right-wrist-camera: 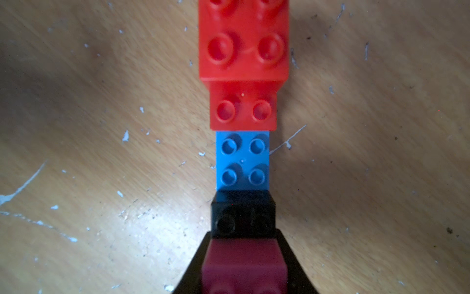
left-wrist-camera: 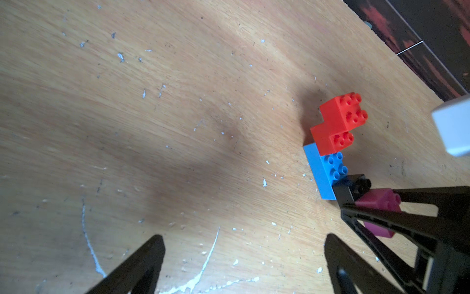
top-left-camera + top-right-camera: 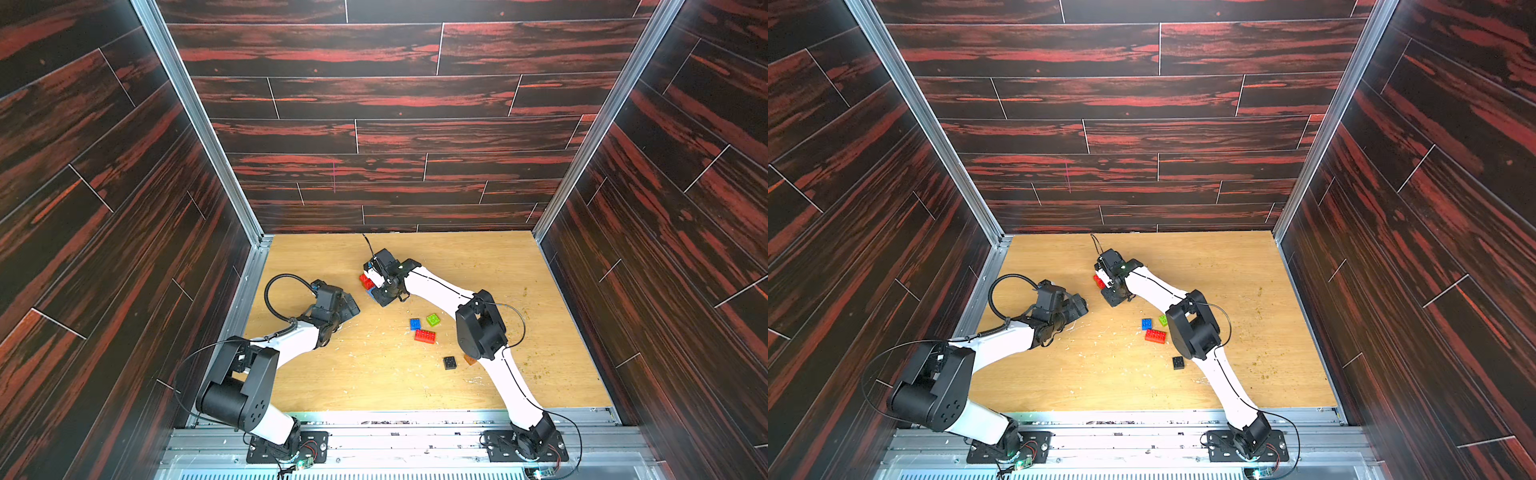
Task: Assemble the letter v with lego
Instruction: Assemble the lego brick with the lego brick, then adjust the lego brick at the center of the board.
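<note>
**A:** Top views, contents?
**B:** Lego row [image 3: 366, 281] mid-bench [image 3: 374, 382], beneath the right arm. Loose bricks [image 3: 424, 336] nearby. Left tool [image 3: 351, 306] released, apart from the row.
**A:** Left wrist?
**B:** Red bricks [image 2: 335, 122], blue brick [image 2: 328, 170], black brick [image 2: 349, 188] and pink brick [image 2: 376, 203], stepped in line. Hazard: nothing braces the row, so a push probably slides or tips it.
**A:** Right wrist?
**B:** Right tool [image 1: 244, 234] clenched on the pink brick, beside the black. Hazard: misaligned studs could pop black off blue.

Your left gripper [image 2: 244, 245] gapes empty | right gripper [image 2: 368, 201] pinches pink brick [image 2: 380, 230] | you see black brick [image 2: 354, 187], blue brick [image 2: 326, 173], red bricks [image 2: 335, 122] lined up beside it
</note>
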